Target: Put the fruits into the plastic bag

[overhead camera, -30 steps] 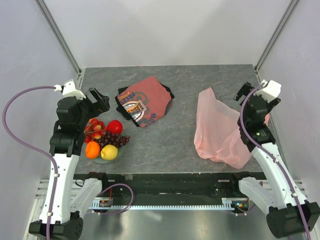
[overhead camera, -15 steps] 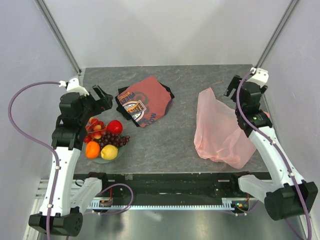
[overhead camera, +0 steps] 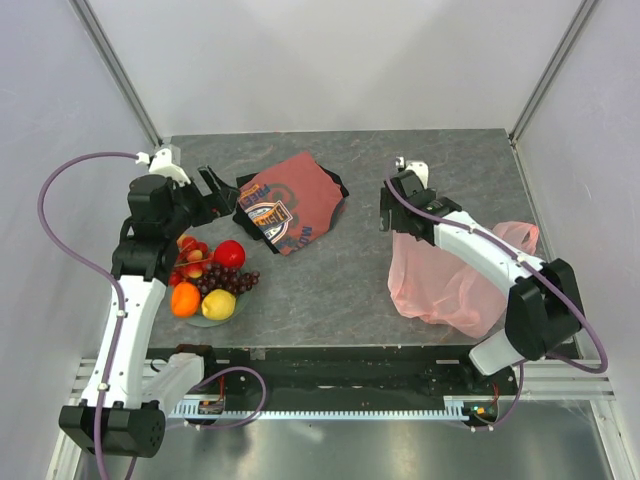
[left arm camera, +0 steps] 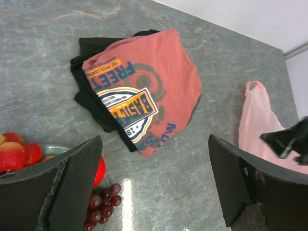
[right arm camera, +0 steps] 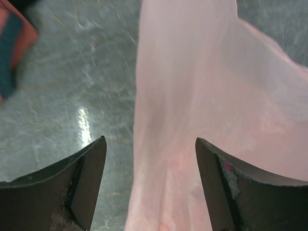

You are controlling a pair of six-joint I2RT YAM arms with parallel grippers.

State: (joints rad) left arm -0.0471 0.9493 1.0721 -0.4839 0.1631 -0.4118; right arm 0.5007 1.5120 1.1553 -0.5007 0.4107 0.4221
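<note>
The fruits lie on a pale green plate (overhead camera: 200,318) at the near left: a red apple (overhead camera: 229,253), an orange (overhead camera: 185,299), a yellow lemon (overhead camera: 218,304), dark grapes (overhead camera: 226,280) and small red-and-yellow fruits (overhead camera: 188,256). Grapes (left arm camera: 100,202) and red-and-yellow fruits also show in the left wrist view. The pink plastic bag (overhead camera: 440,265) lies flat at the right. My left gripper (overhead camera: 218,190) is open and empty, above the table behind the plate. My right gripper (overhead camera: 388,212) is open and empty, just above the bag's left handle end (right arm camera: 192,106).
A folded red printed cloth (overhead camera: 288,203) over a dark garment lies at the table's middle back; it shows in the left wrist view (left arm camera: 139,91). Grey walls and frame posts (overhead camera: 120,80) enclose the table.
My right arm has swung from the right edge leftward across the bag to its left handle end. My left gripper has moved a little back and right, away from the plate.
</note>
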